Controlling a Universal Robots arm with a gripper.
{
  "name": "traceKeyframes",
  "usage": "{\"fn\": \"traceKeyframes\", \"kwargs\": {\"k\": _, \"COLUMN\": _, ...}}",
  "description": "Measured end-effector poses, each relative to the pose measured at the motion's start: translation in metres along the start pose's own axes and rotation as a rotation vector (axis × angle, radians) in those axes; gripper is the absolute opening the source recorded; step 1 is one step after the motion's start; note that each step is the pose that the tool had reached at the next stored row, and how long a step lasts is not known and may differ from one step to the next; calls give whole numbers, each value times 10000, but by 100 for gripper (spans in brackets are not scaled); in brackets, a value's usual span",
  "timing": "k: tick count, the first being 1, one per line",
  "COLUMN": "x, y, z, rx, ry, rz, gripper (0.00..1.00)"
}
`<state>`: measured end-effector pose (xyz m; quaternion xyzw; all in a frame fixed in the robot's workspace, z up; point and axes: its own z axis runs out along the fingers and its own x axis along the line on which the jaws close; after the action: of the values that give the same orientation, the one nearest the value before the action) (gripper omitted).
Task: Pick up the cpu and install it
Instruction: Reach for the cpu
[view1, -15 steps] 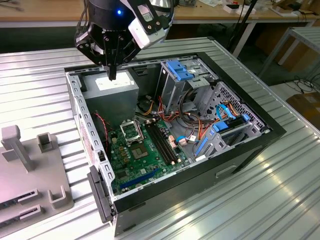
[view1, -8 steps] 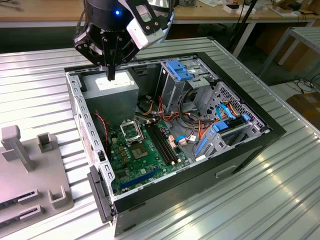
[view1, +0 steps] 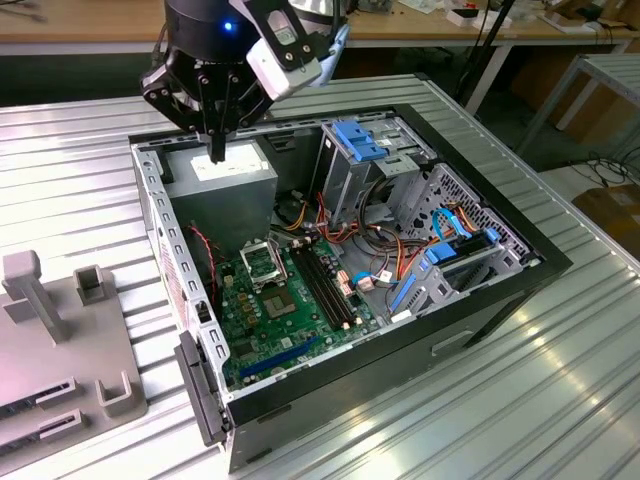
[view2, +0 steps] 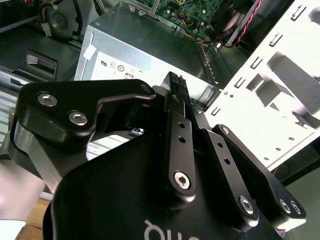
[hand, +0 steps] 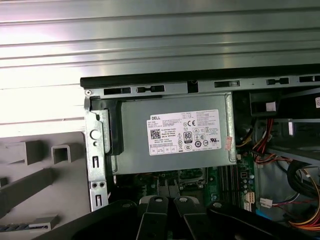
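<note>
With fingers pinched narrow, the tool (view1: 217, 150) hung just above the power supply (view1: 225, 195), the socket (view1: 262, 262) lying lower, just past that box.

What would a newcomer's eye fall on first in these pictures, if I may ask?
The open computer case on the ribbed metal table draws the eye first, its green motherboard exposed. Next comes the black gripper, hanging just above the grey power-supply box inside the case.
</note>
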<state>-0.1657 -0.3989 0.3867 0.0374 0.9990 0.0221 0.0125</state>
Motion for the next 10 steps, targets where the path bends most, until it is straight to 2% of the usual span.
{"fn": "traceKeyframes", "kwargs": {"k": 10, "x": 58, "y": -5, "z": 7, "rx": 0, "ry": 0, "rz": 1, "gripper": 11}}
